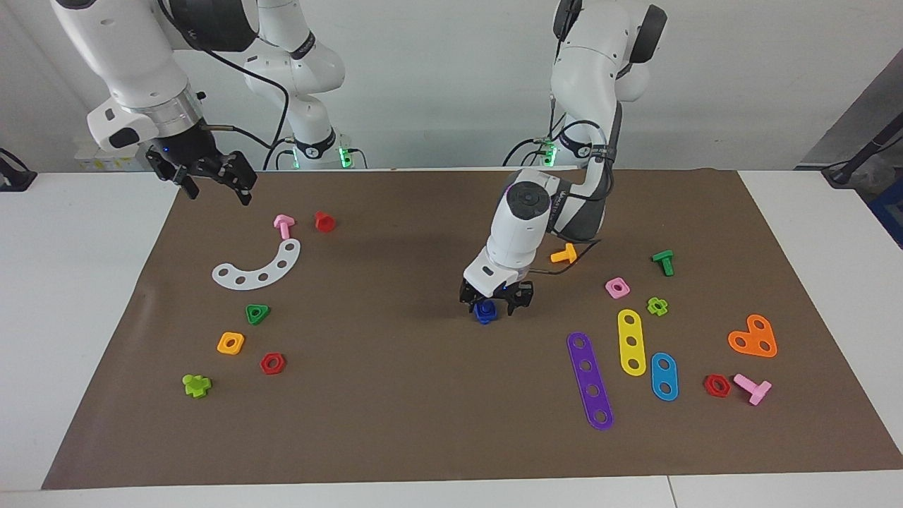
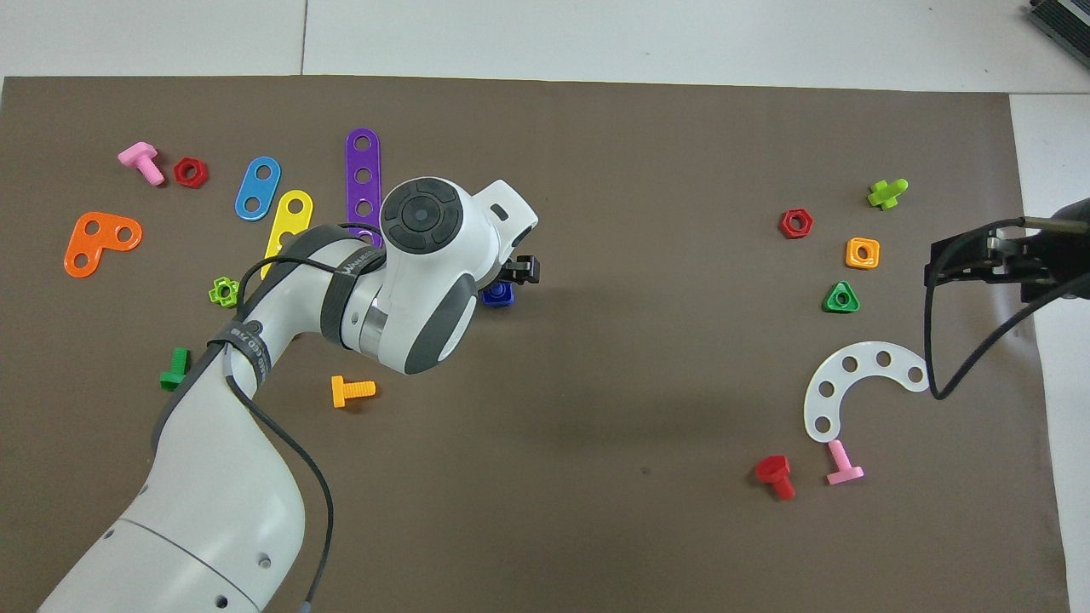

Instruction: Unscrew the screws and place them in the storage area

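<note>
Two fingers of the left gripper (image 1: 496, 305) stand apart astride the dark-blue bolt and nut (image 1: 485, 312) at the middle of the brown mat (image 1: 423, 423), between two groups of toy parts, while the right gripper (image 1: 215, 185) waits open above the mat's side edge

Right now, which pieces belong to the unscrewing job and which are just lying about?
In the job: blue screw, left hand down around it, brown mat.
Lying about: orange bolt, green triangular nut, white curved strip, purple strip.
</note>
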### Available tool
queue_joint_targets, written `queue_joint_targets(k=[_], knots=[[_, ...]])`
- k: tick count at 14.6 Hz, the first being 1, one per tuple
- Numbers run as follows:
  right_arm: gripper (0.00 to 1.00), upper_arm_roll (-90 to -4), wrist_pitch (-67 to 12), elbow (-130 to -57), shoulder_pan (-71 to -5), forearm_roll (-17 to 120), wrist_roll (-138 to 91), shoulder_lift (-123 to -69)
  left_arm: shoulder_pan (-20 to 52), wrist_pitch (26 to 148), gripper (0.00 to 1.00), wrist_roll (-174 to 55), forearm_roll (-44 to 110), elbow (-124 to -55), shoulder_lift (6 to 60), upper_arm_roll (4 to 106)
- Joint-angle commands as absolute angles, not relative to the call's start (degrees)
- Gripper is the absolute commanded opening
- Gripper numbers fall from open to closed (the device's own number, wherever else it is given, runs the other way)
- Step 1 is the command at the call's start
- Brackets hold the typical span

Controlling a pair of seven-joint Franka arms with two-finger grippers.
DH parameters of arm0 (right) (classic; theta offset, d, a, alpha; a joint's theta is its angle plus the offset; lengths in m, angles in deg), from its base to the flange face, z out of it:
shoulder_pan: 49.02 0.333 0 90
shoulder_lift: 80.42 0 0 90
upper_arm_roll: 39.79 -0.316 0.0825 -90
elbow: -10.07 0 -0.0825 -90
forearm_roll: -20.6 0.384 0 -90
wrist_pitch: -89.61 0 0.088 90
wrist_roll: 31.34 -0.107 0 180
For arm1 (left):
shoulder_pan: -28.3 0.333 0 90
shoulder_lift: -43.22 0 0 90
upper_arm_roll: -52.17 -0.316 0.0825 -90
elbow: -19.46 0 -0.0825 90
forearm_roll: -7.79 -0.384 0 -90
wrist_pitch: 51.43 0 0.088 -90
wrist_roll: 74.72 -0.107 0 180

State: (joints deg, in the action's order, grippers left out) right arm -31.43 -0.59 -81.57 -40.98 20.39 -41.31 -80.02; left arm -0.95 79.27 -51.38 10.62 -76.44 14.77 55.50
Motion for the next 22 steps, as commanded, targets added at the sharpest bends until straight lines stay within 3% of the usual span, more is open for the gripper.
queue_joint_targets(k=[1, 15, 22], knots=[[1.00, -31.09, -0.31, -81.77, -41.02, 21.30, -39.96, -79.54, -2.19, 82.16, 0.88, -51.16, 9.55, -78.80, 15.10, 54.45], [1.00, -31.09, -0.31, -81.77, -41.02, 21.30, -39.96, -79.54, -3.25, 79.97, 0.75, -51.25, 8.94, -80.21, 15.54, 54.45], [1.00, -31.09, -0.31, -81.77, -41.02, 21.30, -39.96, -79.54, -3.25, 79.09, 0.59, -51.43, 8.67, -80.03, 15.63, 54.45]])
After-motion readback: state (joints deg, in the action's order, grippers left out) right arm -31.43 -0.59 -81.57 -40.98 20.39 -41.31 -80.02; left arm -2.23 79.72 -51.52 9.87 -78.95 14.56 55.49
